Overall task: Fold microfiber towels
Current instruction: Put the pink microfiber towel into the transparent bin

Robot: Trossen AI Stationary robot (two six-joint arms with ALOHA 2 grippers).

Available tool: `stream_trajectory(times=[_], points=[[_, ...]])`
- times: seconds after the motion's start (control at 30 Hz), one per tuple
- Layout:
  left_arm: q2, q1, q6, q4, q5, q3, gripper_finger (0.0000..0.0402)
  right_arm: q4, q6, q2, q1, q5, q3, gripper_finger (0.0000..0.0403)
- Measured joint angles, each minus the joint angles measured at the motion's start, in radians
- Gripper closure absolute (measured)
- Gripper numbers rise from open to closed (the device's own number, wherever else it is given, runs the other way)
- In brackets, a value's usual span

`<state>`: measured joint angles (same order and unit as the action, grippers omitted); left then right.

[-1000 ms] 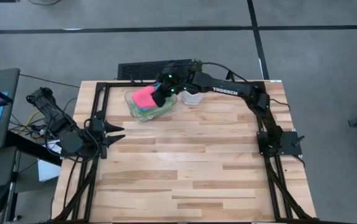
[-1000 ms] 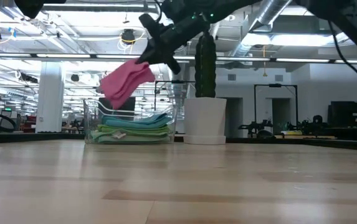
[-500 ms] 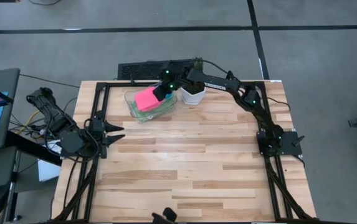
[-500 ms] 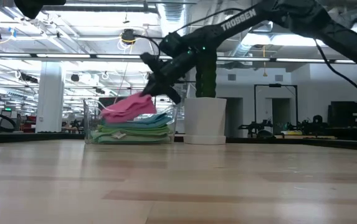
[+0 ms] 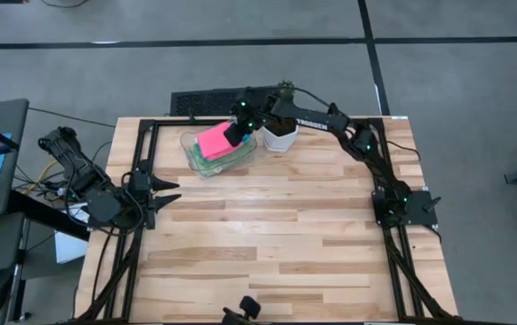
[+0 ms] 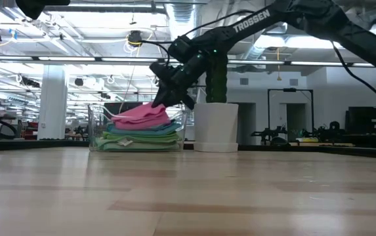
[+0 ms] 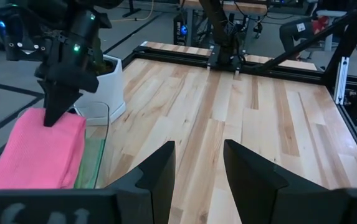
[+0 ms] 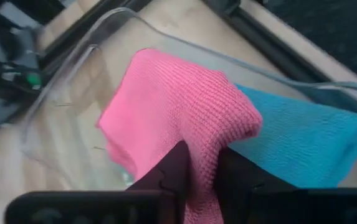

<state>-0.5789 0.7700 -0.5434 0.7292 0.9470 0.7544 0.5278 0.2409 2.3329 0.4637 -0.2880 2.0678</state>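
Low view first: the bare wooden surface (image 6: 188, 190) runs back to the clear tray (image 6: 96, 128), where we see the pink towel (image 6: 142, 115) lying on the folded stack (image 6: 142, 134) of blue and green towels. Our right tool (image 6: 161, 98) sits at the pink towel's far-right edge, fingers narrow, with a pink fold between them in the right wrist view, so we read it as pinching the cloth. The towel stretches away from that tool toward the left. Our left tool (image 5: 170, 192) waits well apart at the left edge, fingers parted, empty. A white pot (image 6: 215, 128) stands just beside the tray.
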Motion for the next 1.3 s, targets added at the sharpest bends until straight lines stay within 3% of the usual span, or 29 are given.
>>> stream_trajectory(times=[0.13, 0.33, 0.53, 0.8, 1.03, 1.3], points=[[0.000, 0.000, 0.000, 0.000, 0.000, 0.000, 0.0274, 0.001, -0.029, 0.000, -0.016, 0.107, 0.000, 0.0272], [0.000, 0.000, -0.006, 0.000, 0.000, 0.000, 0.0274, 0.003, -0.041, -0.005, -0.028, 0.186, 0.000, 0.0213], [0.000, 0.000, -0.010, -0.001, 0.000, 0.000, 0.0274, 0.033, -0.030, -0.005, -0.035, 0.245, 0.018, 0.0196], [0.000, 0.000, -0.011, 0.000, 0.001, 0.000, 0.0274, 0.048, -0.085, -0.009, -0.092, 0.363, 0.157, 0.0224], [-0.002, 0.000, -0.018, -0.001, 0.008, -0.008, 0.0274, 0.109, -0.166, 0.036, -0.132, 0.482, 0.155, 0.0286], [-0.002, 0.000, -0.037, -0.001, 0.029, -0.019, 0.0274, 0.130, -0.168, 0.138, -0.119, 0.473, 0.154, 0.0323]])
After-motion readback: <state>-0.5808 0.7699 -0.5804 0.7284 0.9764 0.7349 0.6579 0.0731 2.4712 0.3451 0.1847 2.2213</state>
